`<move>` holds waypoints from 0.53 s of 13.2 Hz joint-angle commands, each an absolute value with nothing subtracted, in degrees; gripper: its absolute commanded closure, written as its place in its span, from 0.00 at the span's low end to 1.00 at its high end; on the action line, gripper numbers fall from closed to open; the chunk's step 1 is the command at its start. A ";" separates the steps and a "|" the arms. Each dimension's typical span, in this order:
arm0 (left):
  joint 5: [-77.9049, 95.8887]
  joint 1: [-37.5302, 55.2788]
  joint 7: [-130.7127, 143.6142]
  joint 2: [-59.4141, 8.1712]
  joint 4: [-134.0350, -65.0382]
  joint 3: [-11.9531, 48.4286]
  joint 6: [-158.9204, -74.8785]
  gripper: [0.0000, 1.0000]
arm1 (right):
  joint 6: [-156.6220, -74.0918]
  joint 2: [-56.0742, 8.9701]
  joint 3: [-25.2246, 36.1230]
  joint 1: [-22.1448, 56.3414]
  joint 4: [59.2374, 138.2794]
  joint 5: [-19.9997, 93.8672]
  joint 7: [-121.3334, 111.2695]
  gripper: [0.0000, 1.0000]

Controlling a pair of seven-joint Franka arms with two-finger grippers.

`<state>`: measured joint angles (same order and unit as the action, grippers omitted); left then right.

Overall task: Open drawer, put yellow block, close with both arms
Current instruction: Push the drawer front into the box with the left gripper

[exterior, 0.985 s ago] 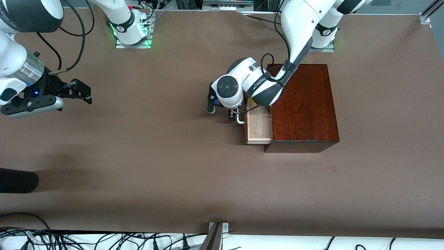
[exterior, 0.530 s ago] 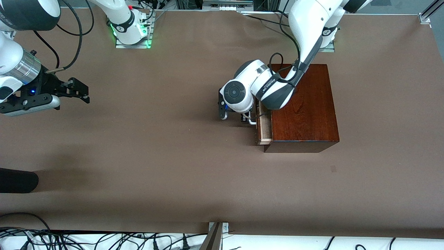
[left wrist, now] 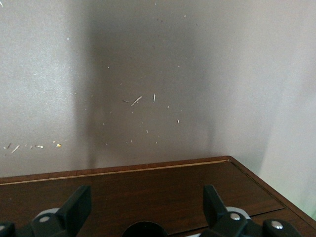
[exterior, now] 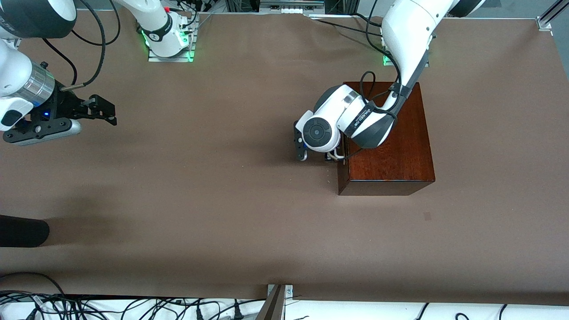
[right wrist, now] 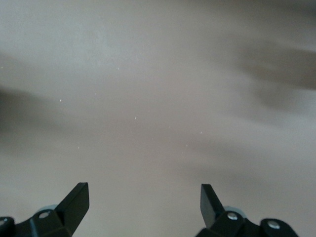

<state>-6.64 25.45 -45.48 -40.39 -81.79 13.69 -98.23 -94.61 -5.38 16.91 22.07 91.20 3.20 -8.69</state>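
The dark mahogany box (exterior: 391,146) stands toward the left arm's end of the table. Its drawer is pushed in flush; no pale tray shows, only the dark round handle (exterior: 332,156). My left gripper (exterior: 330,155) is at the drawer's front by the handle, mostly hidden under its own wrist. In the left wrist view the left gripper (left wrist: 145,205) is open, with dark wood (left wrist: 148,182) between the fingers. My right gripper (exterior: 108,113) waits open and empty over bare table at the right arm's end; it also shows in the right wrist view (right wrist: 144,197). The yellow block is out of view.
A dark rounded object (exterior: 22,231) lies at the table's edge at the right arm's end, nearer the camera. Cables and a metal bracket (exterior: 278,302) run along the table's near edge. The arm bases (exterior: 169,40) stand at the far edge.
My left gripper has moved toward the box with the drawer in front of it; the drawer has gone from partly open to shut. The right gripper has shifted only slightly.
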 commanded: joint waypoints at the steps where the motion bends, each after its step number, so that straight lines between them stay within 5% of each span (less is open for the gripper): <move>1: -7.91 24.35 -45.09 -38.23 -82.44 13.27 -94.66 0.00 | -92.64 -3.35 17.31 22.24 90.88 3.16 -8.61 0.00; 7: 3.23 24.43 -36.07 -33.24 -80.33 14.15 -94.57 0.00 | -92.55 -3.60 18.10 21.62 90.88 3.08 -12.04 0.00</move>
<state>-0.10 24.33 -41.15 -38.27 -79.99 13.90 -96.68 -93.13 -3.72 17.38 22.03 91.05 3.20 -10.25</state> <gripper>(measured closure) 0.000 0.000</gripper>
